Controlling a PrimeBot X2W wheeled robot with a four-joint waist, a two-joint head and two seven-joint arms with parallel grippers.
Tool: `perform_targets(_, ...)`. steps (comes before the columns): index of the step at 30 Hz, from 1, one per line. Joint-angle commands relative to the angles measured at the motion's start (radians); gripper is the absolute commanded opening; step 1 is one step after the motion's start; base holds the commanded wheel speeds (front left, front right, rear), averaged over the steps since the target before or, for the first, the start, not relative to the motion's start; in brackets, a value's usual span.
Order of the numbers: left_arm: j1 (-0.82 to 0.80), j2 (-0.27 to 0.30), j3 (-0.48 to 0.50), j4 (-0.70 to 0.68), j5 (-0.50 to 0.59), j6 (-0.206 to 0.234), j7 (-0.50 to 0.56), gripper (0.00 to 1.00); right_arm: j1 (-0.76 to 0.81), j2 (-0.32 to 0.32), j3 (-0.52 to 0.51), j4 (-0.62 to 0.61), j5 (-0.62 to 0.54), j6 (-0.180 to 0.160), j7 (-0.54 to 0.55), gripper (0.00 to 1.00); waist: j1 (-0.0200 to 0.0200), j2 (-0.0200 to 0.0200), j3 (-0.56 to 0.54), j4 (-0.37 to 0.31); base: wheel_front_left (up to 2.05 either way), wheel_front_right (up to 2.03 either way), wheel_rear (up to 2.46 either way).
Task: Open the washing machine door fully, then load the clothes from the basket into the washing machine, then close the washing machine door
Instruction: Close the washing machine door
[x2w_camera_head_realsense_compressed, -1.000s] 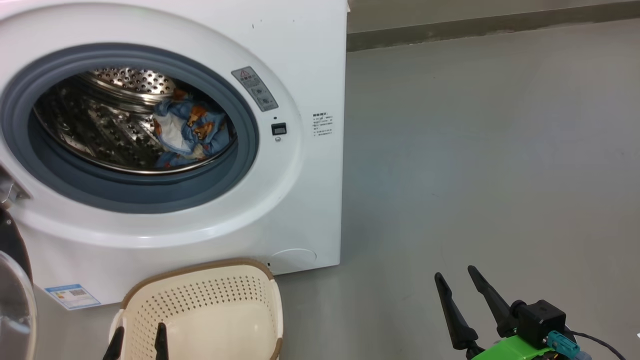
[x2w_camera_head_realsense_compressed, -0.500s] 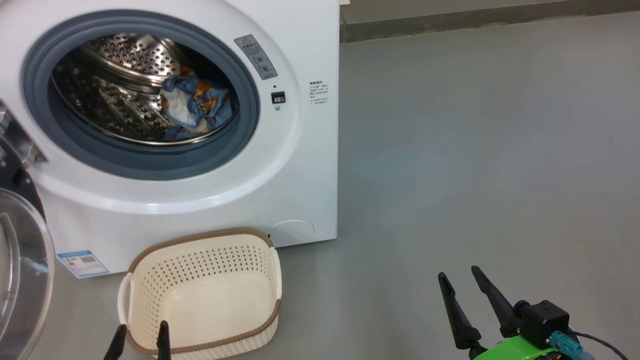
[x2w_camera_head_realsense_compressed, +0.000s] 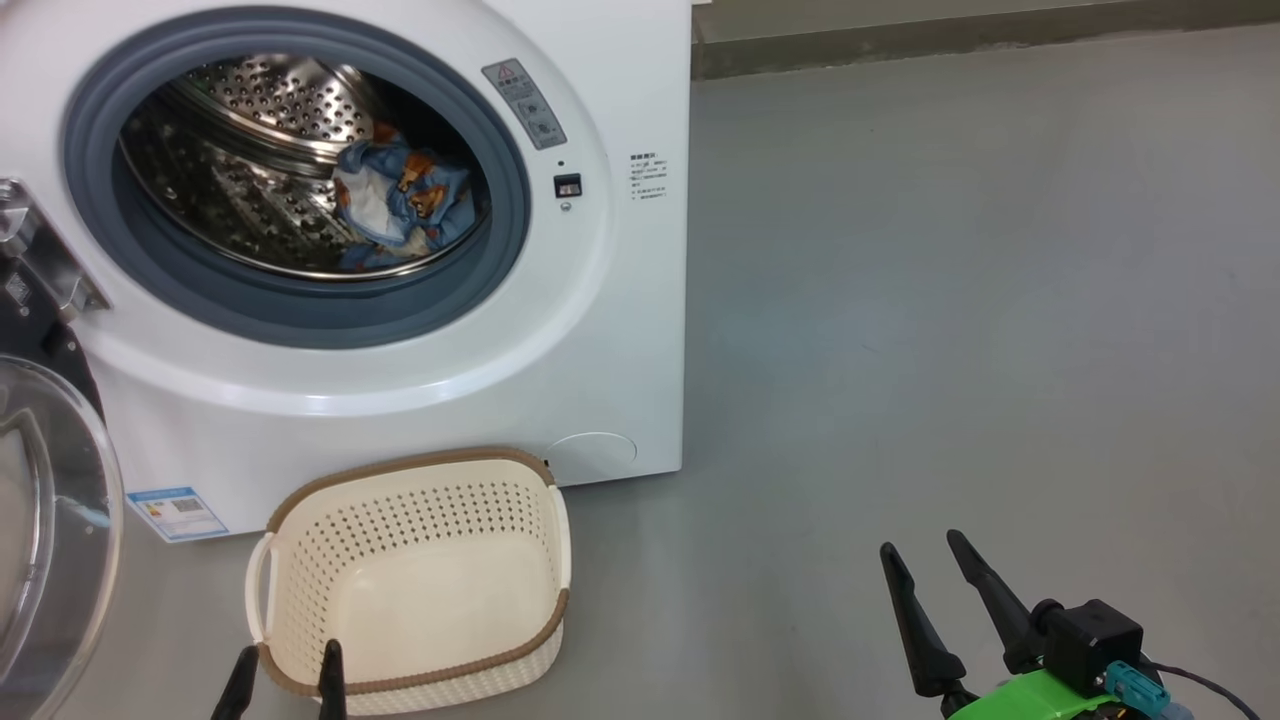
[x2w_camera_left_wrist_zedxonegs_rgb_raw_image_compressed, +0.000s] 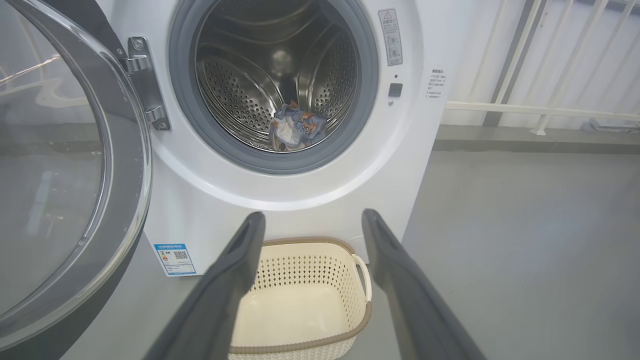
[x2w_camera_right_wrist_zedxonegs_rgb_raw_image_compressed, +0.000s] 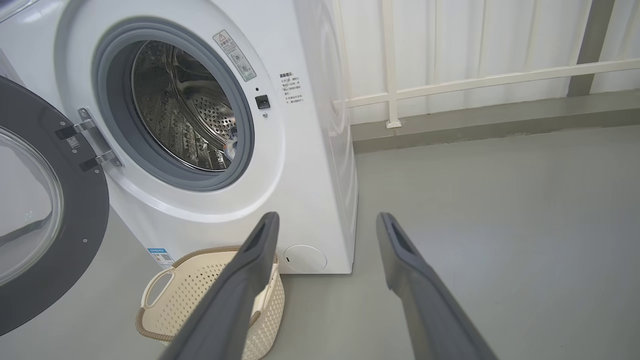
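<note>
Found basket (x2w_camera_head_realsense_compressed: 420, 520) empty, fox-print clothes (x2w_camera_head_realsense_compressed: 400, 205) in drum (x2w_camera_head_realsense_compressed: 230, 190), left gripper (x2w_camera_head_realsense_compressed: 287, 658) and right gripper (x2w_camera_head_realsense_compressed: 920, 545) splayed bare. Judged next: swinging lower-left door (x2w_camera_head_realsense_compressed: 40, 500) shut.

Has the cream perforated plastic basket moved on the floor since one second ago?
No. The cream basket stays beside the round cover low on the white washing machine; the camera shifted.

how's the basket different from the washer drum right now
The basket is cream plastic; the drum is shiny steel. The basket is empty; the drum holds the blue clothes. The basket sits on the floor opening upward; the drum opens toward the front. Both are full of small holes.
</note>
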Motion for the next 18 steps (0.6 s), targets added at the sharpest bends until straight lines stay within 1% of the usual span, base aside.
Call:
perform_targets(1,-0.045,0.005,0.029,-0.025,0.016,-0.002,-0.006,1.00,-0.002,0.001,0.024,-0.027,-0.005,0.002,-0.006,1.00,0.0000,-0.0001,0.000,0.003,0.00,0.00,0.00)
perform_targets(9,-0.046,0.005,0.036,-0.035,0.014,0.004,-0.006,1.00,0.006,0.002,0.021,-0.031,0.001,0.002,-0.006,1.00,0.0000,-0.0001,-0.001,0.052,0.00,0.00,0.00)
perform_targets(18,-0.049,0.005,0.060,-0.049,0.001,0.017,-0.006,1.00,0.007,0.002,0.023,-0.046,0.006,0.002,-0.006,1.00,0.0000,-0.0001,0.004,0.149,0.00,0.00,0.00)
